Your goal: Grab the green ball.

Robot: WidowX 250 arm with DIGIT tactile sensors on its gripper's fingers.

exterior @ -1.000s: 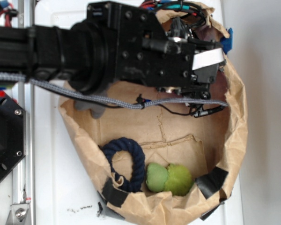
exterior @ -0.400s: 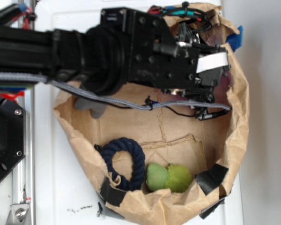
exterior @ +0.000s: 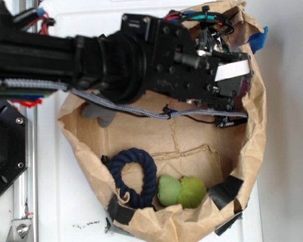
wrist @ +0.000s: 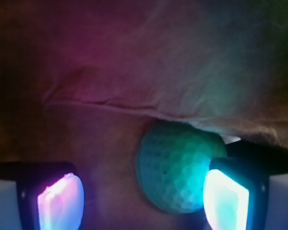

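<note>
In the outside view, the black arm (exterior: 65, 60) comes in from the left and reaches across the top of a brown paper bag (exterior: 255, 151). The bag lies open like a bowl, so the toys inside cannot roll away. A dark blue rope ring (exterior: 134, 176) rests near the bottom, and a yellow-green soft toy (exterior: 182, 191) with 2 bumps sits just beside it on the right. That toy is not the ball.

The gripper (exterior: 232, 103) points down into the far right corner of the bag. From this view the ball is hidden under it.

In the wrist view, the 2 glowing fingers (wrist: 60, 201) stand apart. The green ball (wrist: 177, 165) sits tucked under a fold of paper. It is closer to the right finger and seems to touch it, while the left finger is well apart. The fingers have not squeezed the ball yet.
</note>
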